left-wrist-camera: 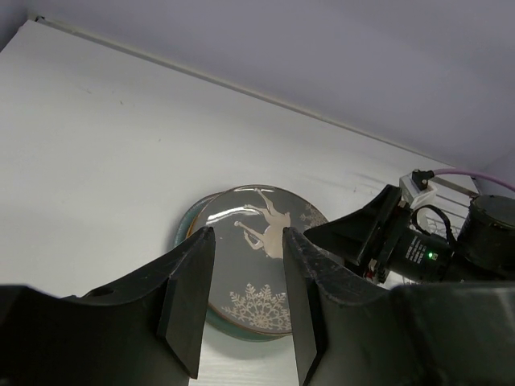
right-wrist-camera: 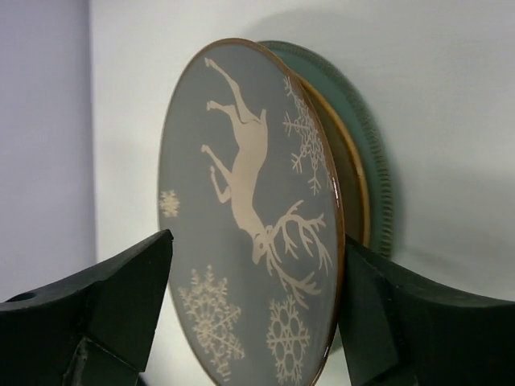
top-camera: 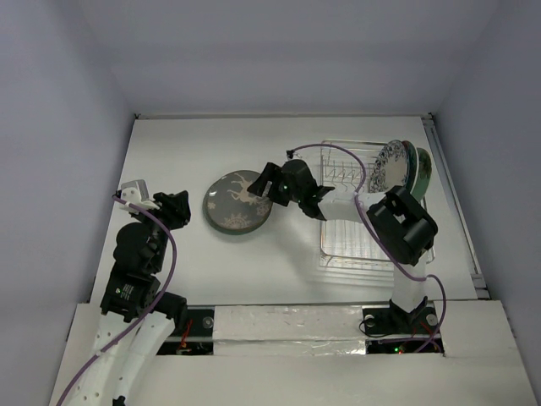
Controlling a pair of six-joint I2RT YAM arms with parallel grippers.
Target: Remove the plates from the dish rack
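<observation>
right gripper (top-camera: 267, 184) jaws apart, straddling rim of deer plate (top-camera: 239, 201) | deer plate flat on brown plate on teal plate (right-wrist-camera: 374, 161), on surface (top-camera: 186, 152) left of dish rack (top-camera: 347, 241) | floral plate (top-camera: 390, 165) upright in dish rack's far-right corner | left gripper (left-wrist-camera: 249, 237) jaws apart, empty

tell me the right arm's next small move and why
Probably draw the right gripper back off the deer plate toward the dish rack: its jaws stand open either side of the rim, the plate lies on the stack, and more plates stand in the rack.
</observation>
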